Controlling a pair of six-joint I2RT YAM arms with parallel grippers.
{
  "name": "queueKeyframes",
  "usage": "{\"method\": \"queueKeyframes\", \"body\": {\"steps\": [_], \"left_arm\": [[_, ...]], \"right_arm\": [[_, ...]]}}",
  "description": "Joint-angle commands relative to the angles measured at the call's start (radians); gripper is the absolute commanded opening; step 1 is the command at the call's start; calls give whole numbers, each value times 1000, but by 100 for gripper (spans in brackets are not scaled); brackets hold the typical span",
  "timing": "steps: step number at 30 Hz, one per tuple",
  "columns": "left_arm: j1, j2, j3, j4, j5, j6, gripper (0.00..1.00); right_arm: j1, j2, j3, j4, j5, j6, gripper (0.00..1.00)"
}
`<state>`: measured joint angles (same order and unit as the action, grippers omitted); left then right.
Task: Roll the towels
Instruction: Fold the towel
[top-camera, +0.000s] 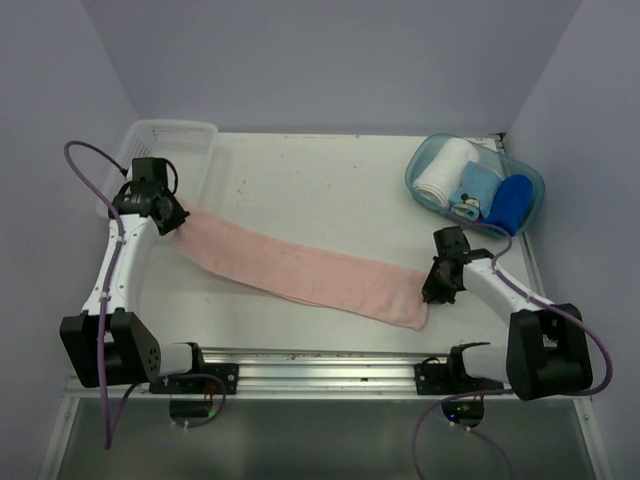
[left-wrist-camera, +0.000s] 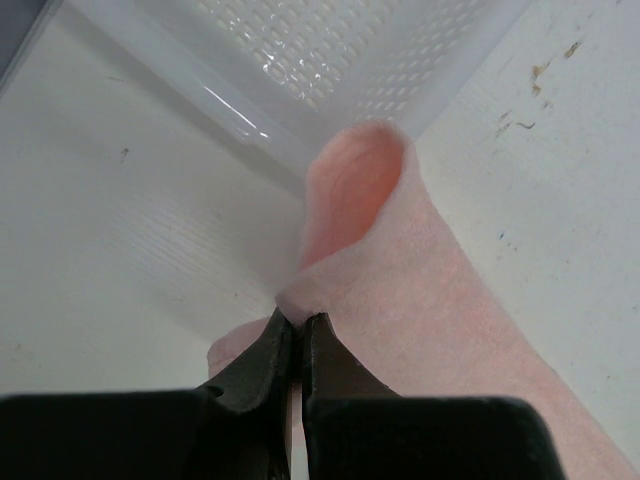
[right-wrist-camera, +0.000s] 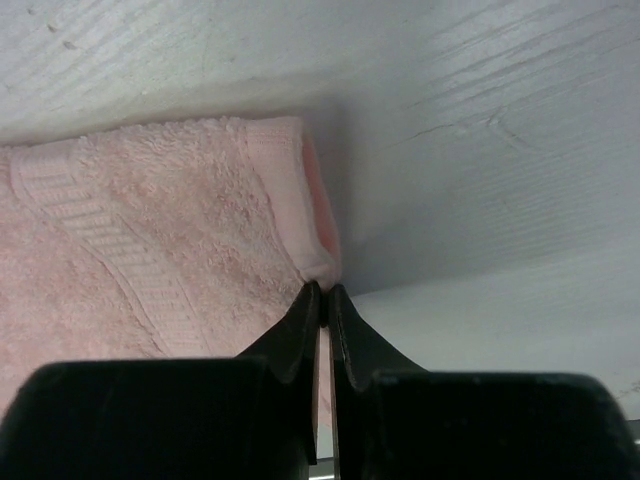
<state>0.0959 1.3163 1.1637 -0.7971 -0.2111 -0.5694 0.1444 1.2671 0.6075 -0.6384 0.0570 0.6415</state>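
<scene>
Pink towel (top-camera: 300, 268): stretched in a long strip with its left end lifted well off the surface (top-camera: 320, 180), running diagonally from far left to near right, pinched at both ends.

Left tool (top-camera: 175, 222): clamped tight on the far-left end, jaws together with cloth between the tips. From the left wrist, cloth bunched into a raised loop just past the tips, touching the corner of the white mesh basket (left-wrist-camera: 330, 50). Left arm stretched forward along the left side, forearm angled away from its base, wrist bent down onto the towel end, right beside the basket.

Right tool (top-camera: 433, 292): closed on the right end edge, tips pointing down at the surface. From the right wrist, jaws almost touching, thin pink sliver between them, hemmed edge curled up right at the tips. Right arm folded short, elbow close to its base, forearm angled inward to the left.

Blue towel (top-camera: 510, 203): rolled, sitting in the blue tub (top-camera: 418, 180) at far right, next to a white towel (top-camera: 441, 172) and a printed light blue cloth (top-camera: 472, 192). Well apart from both tools.

Room to move: bare surface beyond the strip in the middle; narrower bare band between strip and near rail (top-camera: 320, 355). Tight on the left against the basket. Right tool near the right edge, with the tub just beyond.
</scene>
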Motion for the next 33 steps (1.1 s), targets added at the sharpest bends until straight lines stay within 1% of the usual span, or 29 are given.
{"method": "queueKeyframes", "body": {"steps": [1, 4, 5, 8, 10, 12, 14, 17, 23, 28, 33], "left_arm": [[19, -9, 91, -13, -60, 52, 0], [18, -19, 129, -11, -62, 83, 0], [16, -22, 139, -13, -59, 97, 0], [-13, -34, 165, -17, -54, 106, 0], [-51, -40, 180, -25, -50, 108, 0], [-80, -40, 192, -36, -30, 106, 0], [-85, -43, 197, -34, -8, 106, 0], [-191, -46, 197, -31, 3, 86, 0], [-336, -31, 202, -25, 30, 28, 0], [-438, -6, 192, 1, 65, -24, 0], [-562, 43, 154, 70, 122, -82, 0]], "right_arm": [[49, 29, 5, 62, -34, 40, 2], [135, 57, 27, 83, -23, 93, 2], [182, 69, 37, 88, -19, 119, 1], [274, 136, 81, 114, -8, 170, 0], [317, 193, 109, 129, -3, 191, 0], [378, 230, 167, 137, 9, 211, 0], [431, 287, 230, 137, 17, 224, 0], [484, 369, 311, 146, 21, 228, 0], [534, 498, 435, 161, 3, 231, 0], [537, 545, 479, 163, -9, 233, 0], [537, 566, 503, 163, -19, 236, 0]]}}
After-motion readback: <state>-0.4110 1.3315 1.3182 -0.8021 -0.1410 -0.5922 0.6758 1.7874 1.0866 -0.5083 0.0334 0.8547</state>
